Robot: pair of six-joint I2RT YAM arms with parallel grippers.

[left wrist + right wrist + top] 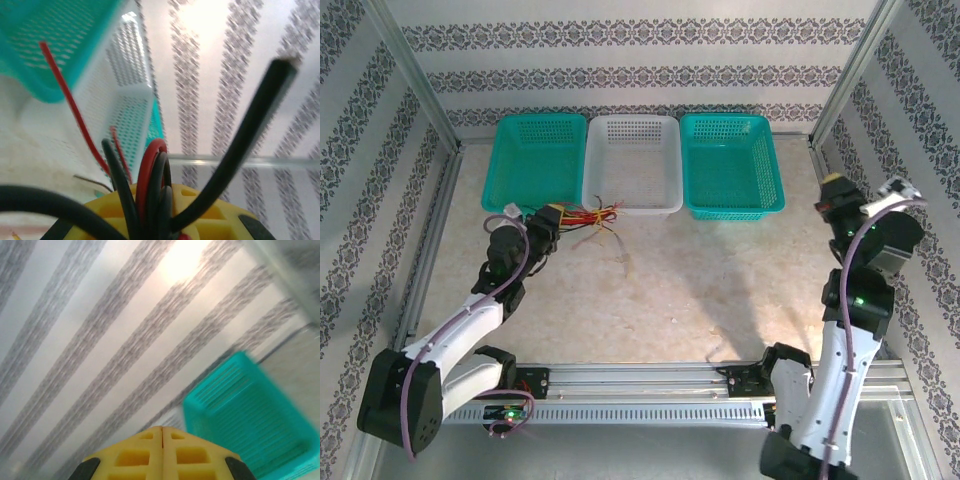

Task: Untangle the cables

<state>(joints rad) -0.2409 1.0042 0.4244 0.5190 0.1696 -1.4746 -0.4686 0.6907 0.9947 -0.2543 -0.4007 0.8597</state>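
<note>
Several cables [148,175] clamped between left gripper [554,220] jaws, ends fanning past the tips. Right gripper [161,437] closed, empty: best open it, draw one strand clear.

left teal basket [535,160], white basket [632,160], right teal basket [728,165] abreast on beige tabletop [700,290]
</note>
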